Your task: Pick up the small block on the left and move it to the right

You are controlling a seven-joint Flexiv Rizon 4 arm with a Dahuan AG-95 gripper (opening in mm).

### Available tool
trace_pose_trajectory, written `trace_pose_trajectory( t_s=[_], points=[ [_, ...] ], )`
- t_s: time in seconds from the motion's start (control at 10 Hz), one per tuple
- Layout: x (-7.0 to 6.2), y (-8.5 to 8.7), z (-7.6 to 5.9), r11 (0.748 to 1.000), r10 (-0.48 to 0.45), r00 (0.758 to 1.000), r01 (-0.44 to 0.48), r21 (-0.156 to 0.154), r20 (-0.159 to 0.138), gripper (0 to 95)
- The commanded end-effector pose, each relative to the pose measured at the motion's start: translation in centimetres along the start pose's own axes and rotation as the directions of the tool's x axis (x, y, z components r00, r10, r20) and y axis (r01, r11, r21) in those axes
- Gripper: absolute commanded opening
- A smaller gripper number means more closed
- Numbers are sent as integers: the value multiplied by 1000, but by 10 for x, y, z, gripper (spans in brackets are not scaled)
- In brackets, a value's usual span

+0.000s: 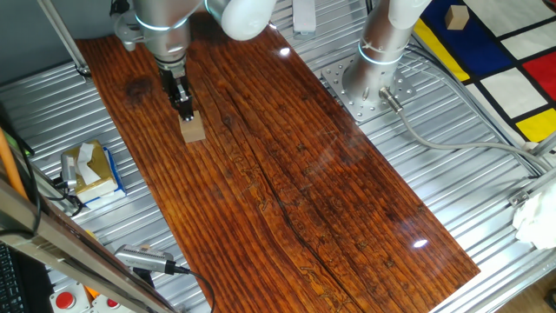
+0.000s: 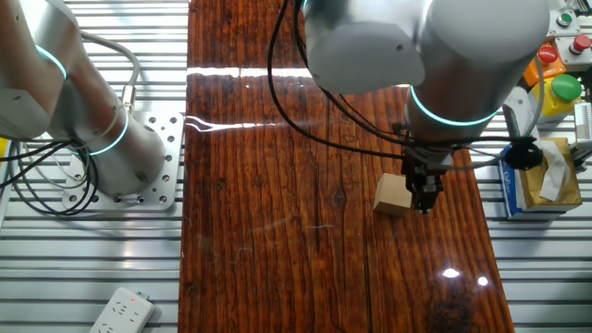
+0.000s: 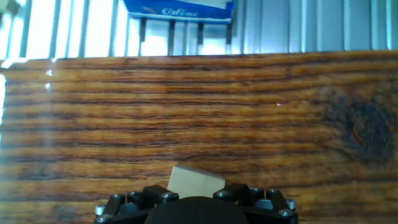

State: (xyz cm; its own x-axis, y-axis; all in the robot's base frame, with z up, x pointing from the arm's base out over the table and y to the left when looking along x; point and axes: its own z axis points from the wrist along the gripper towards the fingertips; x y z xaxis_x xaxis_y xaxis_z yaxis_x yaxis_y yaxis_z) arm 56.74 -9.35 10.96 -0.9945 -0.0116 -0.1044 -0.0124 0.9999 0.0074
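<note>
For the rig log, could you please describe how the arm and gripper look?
The arm has glossy white-grey rounded shells with glowing cyan rings at the joints. A black cable loops along it. The gripper is small and black, with narrow fingers. The hand view shows its dark body with bolts.

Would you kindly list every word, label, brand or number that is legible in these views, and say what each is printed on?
White script on the blue band of the tissue box, hand view: too blurred to read for certain.
Tissue box in the two fixed views: print too small to read.
Small block, wooden board, pincer: no text visible.
</note>
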Motion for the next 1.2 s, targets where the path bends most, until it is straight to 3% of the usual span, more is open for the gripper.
trace_pose_trajectory(
  t_s=[0.1, 0.4, 0.8, 1.0, 1.2],
  points=[
    [2, -3, 0, 999, 37, 999, -36, -12, 9, 760],
    [2, -3, 1, 995, 93, 996, -93, -41, 7, 760],
    [2, -3, 5, 994, 87, 996, -87, -66, 2, 760],
    [1, -1, 5, 994, 84, 996, -85, -67, -22, 760],
    [0, 4, 8, 996, 71, 997, -73, -49, -40, 760]
  ],
)
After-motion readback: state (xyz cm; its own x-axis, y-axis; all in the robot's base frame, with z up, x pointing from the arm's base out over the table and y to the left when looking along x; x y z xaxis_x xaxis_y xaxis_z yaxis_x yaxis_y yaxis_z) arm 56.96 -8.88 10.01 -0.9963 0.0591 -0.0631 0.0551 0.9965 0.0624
